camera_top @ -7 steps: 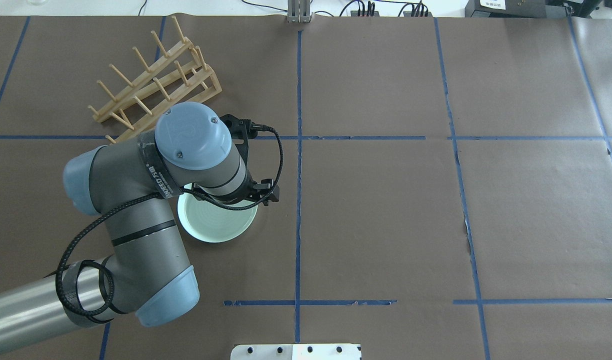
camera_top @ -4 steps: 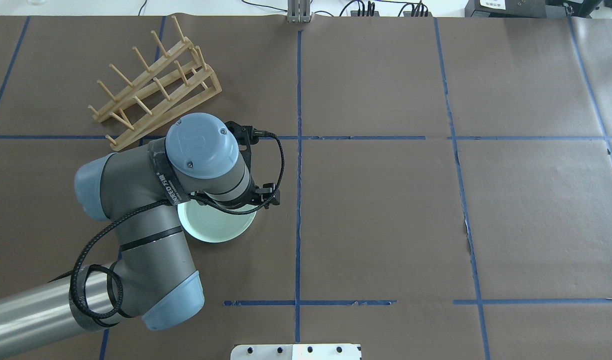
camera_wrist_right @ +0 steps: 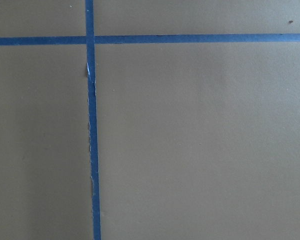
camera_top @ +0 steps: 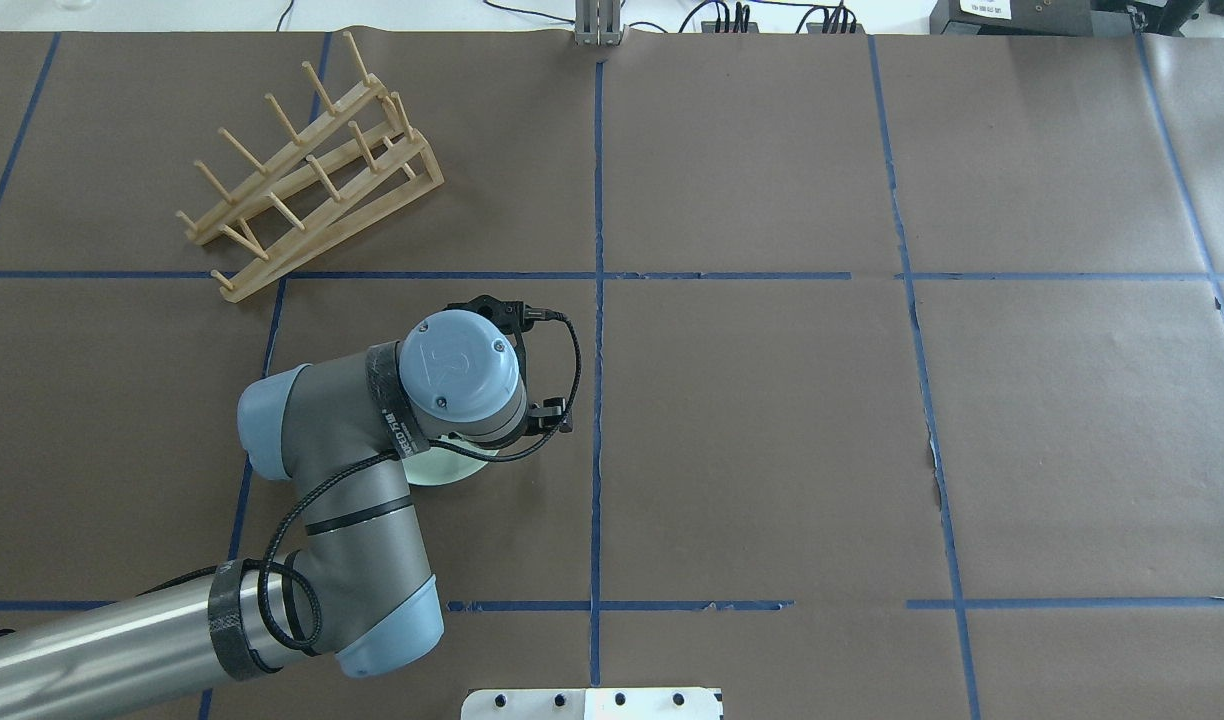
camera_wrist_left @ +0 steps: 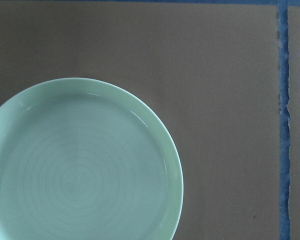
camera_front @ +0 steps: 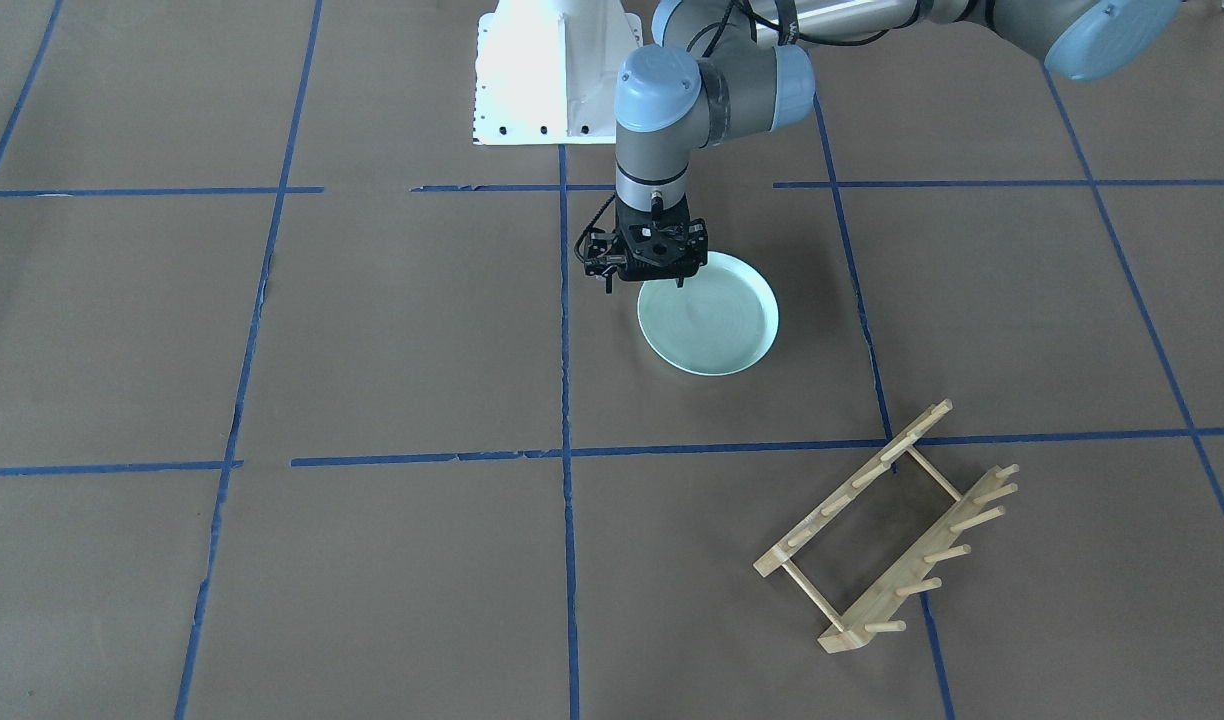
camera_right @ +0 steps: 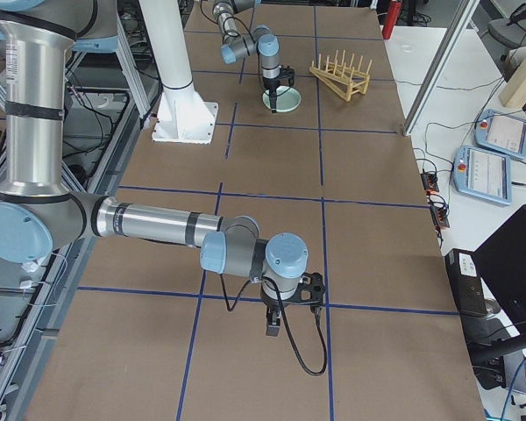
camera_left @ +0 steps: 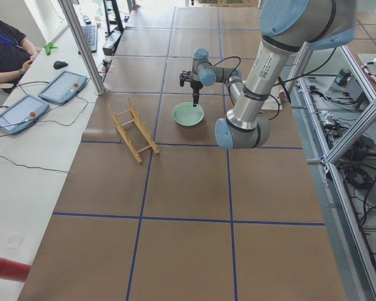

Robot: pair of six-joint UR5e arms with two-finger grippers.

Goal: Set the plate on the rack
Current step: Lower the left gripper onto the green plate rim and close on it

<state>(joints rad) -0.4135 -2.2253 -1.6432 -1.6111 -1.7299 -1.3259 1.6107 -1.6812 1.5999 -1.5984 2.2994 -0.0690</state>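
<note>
The pale mint-green plate (camera_front: 712, 320) lies flat on the brown paper; the left wrist view shows it at the lower left (camera_wrist_left: 80, 170). In the overhead view the left wrist covers most of it, and only a sliver (camera_top: 452, 470) shows. My left gripper (camera_front: 657, 280) points straight down over the plate's rim on the robot's side, and its fingertips look apart and empty. The wooden rack (camera_front: 887, 530) stands empty and apart from the plate, at the far left in the overhead view (camera_top: 307, 165). My right gripper (camera_right: 272, 331) hangs low over bare paper, far from both; it is open.
The table is covered in brown paper with a grid of blue tape lines (camera_top: 597, 440). The white robot base (camera_front: 552, 70) stands at the robot's edge. An aluminium post (camera_top: 597, 30) stands at the far edge. An operator (camera_left: 6, 44) and tablets (camera_left: 62, 86) are beyond that edge.
My left arm has come down toward the plate. Its wrist now covers nearly all of the plate in the overhead view. The plate and the rack have not moved.
</note>
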